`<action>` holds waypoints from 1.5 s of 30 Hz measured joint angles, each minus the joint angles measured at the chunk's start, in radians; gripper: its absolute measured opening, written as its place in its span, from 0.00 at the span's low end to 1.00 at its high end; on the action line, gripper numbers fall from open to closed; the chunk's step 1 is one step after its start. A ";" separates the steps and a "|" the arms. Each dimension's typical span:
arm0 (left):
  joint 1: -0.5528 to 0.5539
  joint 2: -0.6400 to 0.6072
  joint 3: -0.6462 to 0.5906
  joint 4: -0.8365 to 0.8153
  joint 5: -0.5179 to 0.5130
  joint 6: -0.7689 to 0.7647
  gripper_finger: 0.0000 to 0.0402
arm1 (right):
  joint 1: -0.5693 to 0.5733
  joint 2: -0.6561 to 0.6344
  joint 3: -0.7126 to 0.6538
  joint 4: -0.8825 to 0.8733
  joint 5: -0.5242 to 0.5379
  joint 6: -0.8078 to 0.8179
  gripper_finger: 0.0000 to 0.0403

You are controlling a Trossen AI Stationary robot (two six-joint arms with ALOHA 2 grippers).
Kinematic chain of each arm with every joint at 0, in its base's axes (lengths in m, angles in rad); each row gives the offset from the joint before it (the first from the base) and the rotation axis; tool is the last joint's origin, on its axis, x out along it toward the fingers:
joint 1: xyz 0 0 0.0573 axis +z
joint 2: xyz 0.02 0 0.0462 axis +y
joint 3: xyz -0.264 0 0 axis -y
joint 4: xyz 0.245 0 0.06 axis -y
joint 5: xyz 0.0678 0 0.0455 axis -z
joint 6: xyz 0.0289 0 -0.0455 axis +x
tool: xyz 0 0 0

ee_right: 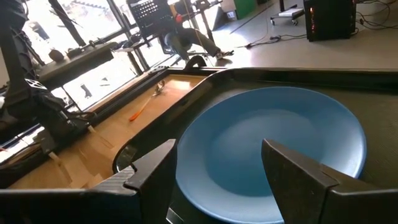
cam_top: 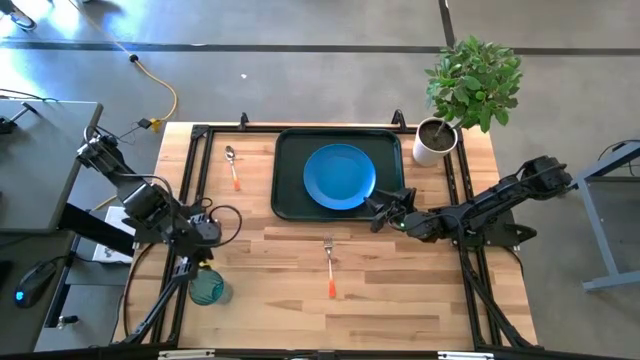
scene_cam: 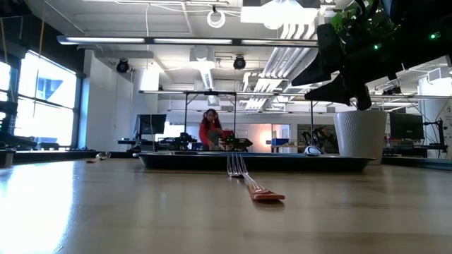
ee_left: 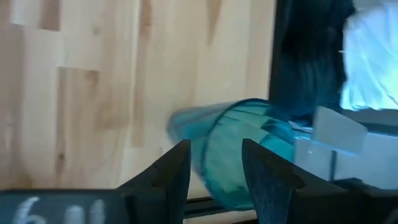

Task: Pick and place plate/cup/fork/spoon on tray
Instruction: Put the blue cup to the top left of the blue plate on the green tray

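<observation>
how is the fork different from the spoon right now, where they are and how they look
The slim fork with silver tines and orange-red handle lies on bare wood near the table's middle, below the dark-green rectangular tray; the slim spoon with oval silver bowl and orange handle lies left of that tray. The fork ends in tines, the spoon in a rounded bowl. Both rest flat outside the tray, metal ends toward the far edge, untouched by either hand.

Blue plate (cam_top: 340, 177) flat in dark-green tray (cam_top: 288, 170), just beyond right gripper (cam_top: 378, 210); teal cup (cam_top: 208, 288) beside left gripper (cam_top: 204, 252); fork (cam_top: 329, 268), spoon (cam_top: 233, 167) on desk (cam_top: 400, 290).
</observation>
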 joint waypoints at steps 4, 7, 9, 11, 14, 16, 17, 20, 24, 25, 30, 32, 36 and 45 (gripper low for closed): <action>-0.005 0.021 0.000 -0.030 -0.036 -0.009 0.34 | 0.000 0.000 0.000 0.000 -0.007 0.000 0.56; -0.014 0.061 0.000 -0.028 -0.035 0.006 0.34 | 0.000 0.000 0.000 0.000 -0.010 0.002 0.56; -0.023 0.088 0.000 -0.028 -0.035 0.020 0.34 | 0.000 0.000 0.000 0.000 -0.018 0.009 0.56; -0.031 0.116 0.000 -0.027 -0.035 0.039 0.35 | 0.000 0.000 0.000 0.000 -0.025 0.021 0.56; -0.045 0.153 0.000 -0.027 -0.032 0.042 0.37 | 0.000 0.000 0.000 0.000 -0.030 0.023 0.56; -0.055 0.174 0.000 -0.027 -0.003 0.035 0.38 | 0.000 0.000 0.000 0.000 -0.030 0.026 0.56; -0.058 0.182 0.000 -0.028 0.018 0.034 0.39 | 0.000 0.000 0.000 0.000 -0.030 0.026 0.56; -0.072 0.203 0.000 -0.027 0.034 0.035 0.41 | 0.000 0.000 0.000 0.000 -0.030 0.026 0.56; -0.076 0.224 0.000 -0.027 0.014 0.044 0.41 | 0.000 0.000 0.000 0.000 -0.029 0.026 0.56; -0.072 0.231 0.000 -0.026 0.010 0.064 0.40 | 0.000 0.000 0.000 0.000 -0.030 0.026 0.56; -0.048 0.287 0.000 -0.022 0.009 0.182 0.27 | 0.000 0.000 0.000 0.000 -0.029 0.021 0.56; -0.027 0.310 0.000 -0.022 0.012 0.225 0.19 | 0.000 0.000 0.000 0.000 -0.030 0.021 0.56; 0.045 0.334 0.000 -0.023 0.000 0.294 0.04 | 0.000 0.000 0.000 0.000 -0.034 0.019 0.56; 0.249 0.327 0.059 -0.077 -0.071 0.366 0.04 | 0.000 0.000 0.000 -0.033 -0.044 0.020 0.56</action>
